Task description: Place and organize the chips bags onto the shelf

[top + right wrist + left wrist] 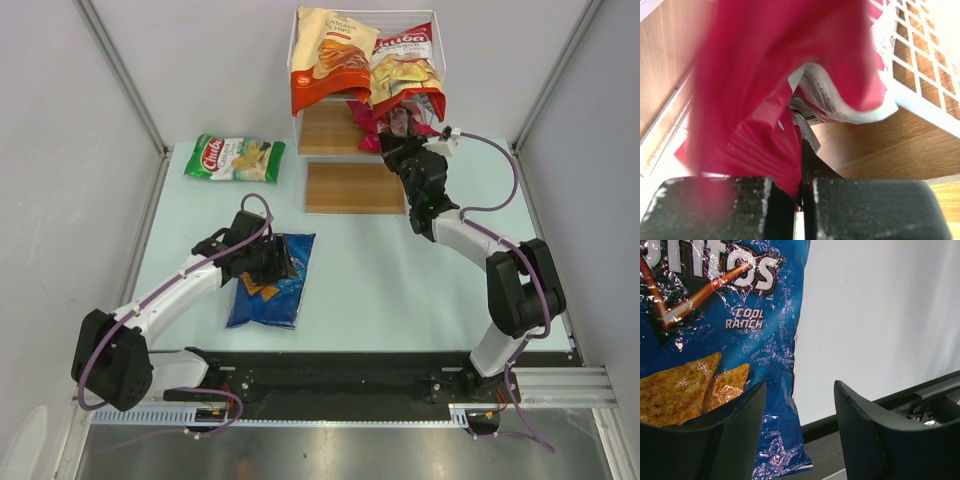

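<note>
The shelf (355,187) stands at the back centre, a white wire frame with wooden boards. On its top tier lean an orange-and-cream chips bag (330,55) and a red Chuba bag (405,70). Below them my right gripper (400,128) is shut on the edge of a pink bag (368,120) at the middle tier; up close the pink bag (765,75) fills the right wrist view above the right gripper (802,200). A blue Doritos bag (272,280) lies flat on the table. My left gripper (280,262) hovers open over it, the Doritos bag's (740,325) right edge between its fingers (735,430).
A green Chuba bag (235,157) lies on the table at the back left, beside the shelf. The shelf's wire wall (920,65) and wooden board (880,145) are close around the right gripper. Grey walls enclose the table on three sides.
</note>
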